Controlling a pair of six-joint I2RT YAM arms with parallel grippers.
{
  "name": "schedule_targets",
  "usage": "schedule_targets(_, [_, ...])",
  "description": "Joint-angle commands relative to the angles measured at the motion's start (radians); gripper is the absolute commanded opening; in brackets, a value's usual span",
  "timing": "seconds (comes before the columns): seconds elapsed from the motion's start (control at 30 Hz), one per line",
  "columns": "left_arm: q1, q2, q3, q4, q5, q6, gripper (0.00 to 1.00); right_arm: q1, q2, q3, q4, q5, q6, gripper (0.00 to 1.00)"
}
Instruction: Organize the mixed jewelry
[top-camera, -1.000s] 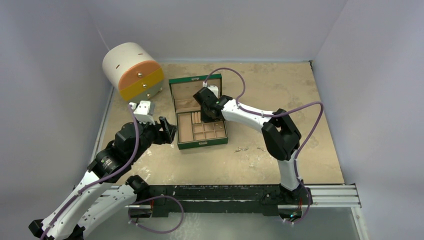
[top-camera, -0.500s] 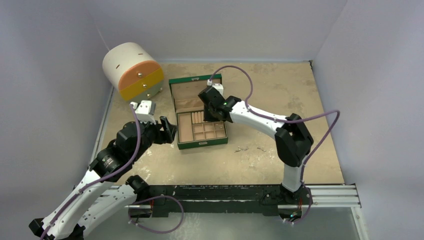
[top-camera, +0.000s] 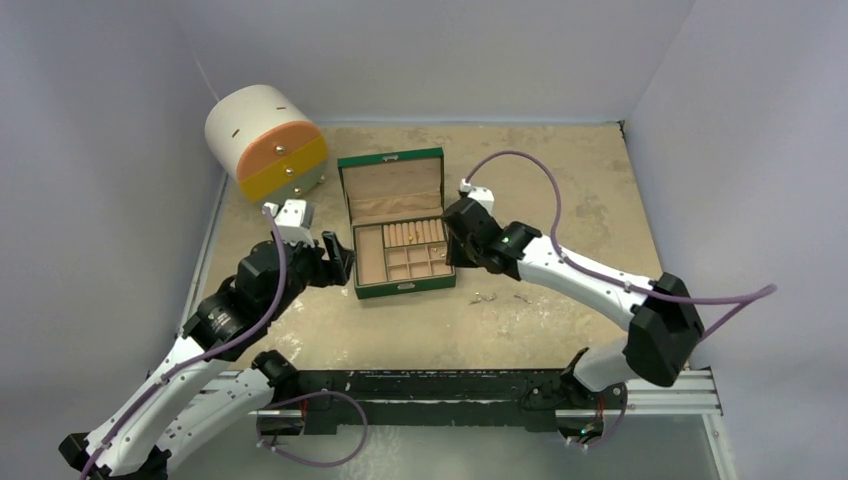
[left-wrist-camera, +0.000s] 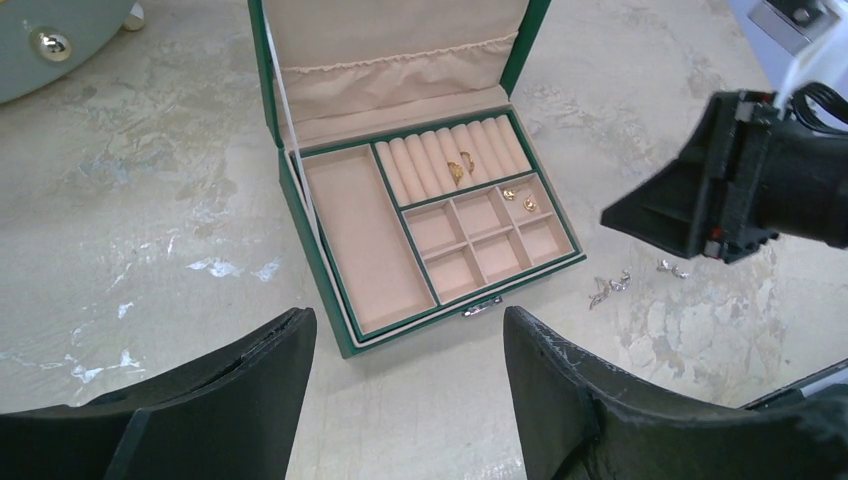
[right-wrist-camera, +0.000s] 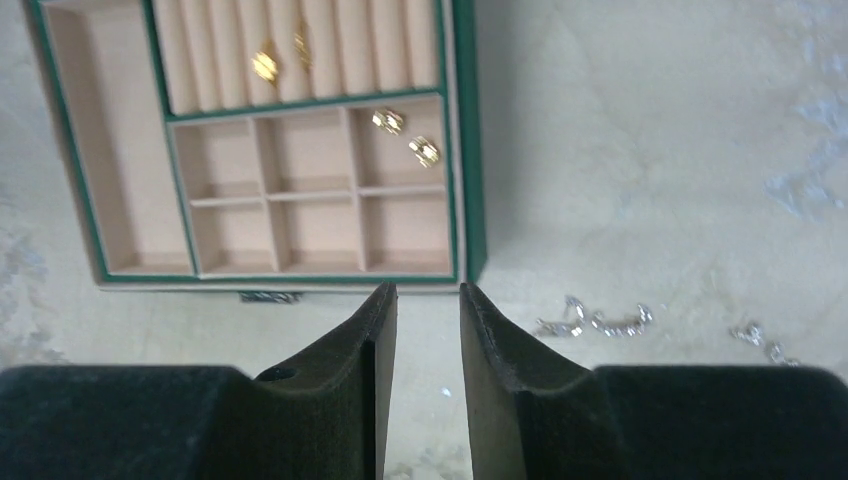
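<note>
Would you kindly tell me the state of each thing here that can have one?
Green jewelry box with tan compartments: lid open, standing upright.
Gold rings: seated in the ring rolls.
Gold earrings: lying in the back right small compartment.
Loose silver pieces: on the table, outside the box.
White round cabinet with orange and yellow drawers: drawers shut.
Left gripper: open, empty.
Right gripper: slightly open, empty.

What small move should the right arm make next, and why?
Probably swing the right gripper over the silver pieces and lower it. Its jaws stand slightly apart and empty; gold pieces already lie in the jewelry box, while the silver ones lie loose on the table near its front corner.
</note>
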Motion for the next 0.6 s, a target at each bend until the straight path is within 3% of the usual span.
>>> schedule_targets(0.0, [0.000, 0.009, 0.006, 0.033, -0.025, 0.006, 0.68, 0.004, -0.099, -0.104, -0.043, 0.051, 0.058, 0.33])
schedule_targets(0.27, [-0.001, 0.019, 0.006, 0.033, -0.027, 0.004, 0.68, 0.002, -0.137, -0.282, -0.034, 0.046, 0.222, 0.33])
schedule_targets(0.57, [0.000, 0.020, 0.006, 0.031, -0.030, 0.003, 0.68, -0.012, -0.070, -0.343, -0.001, 0.061, 0.380, 0.34])
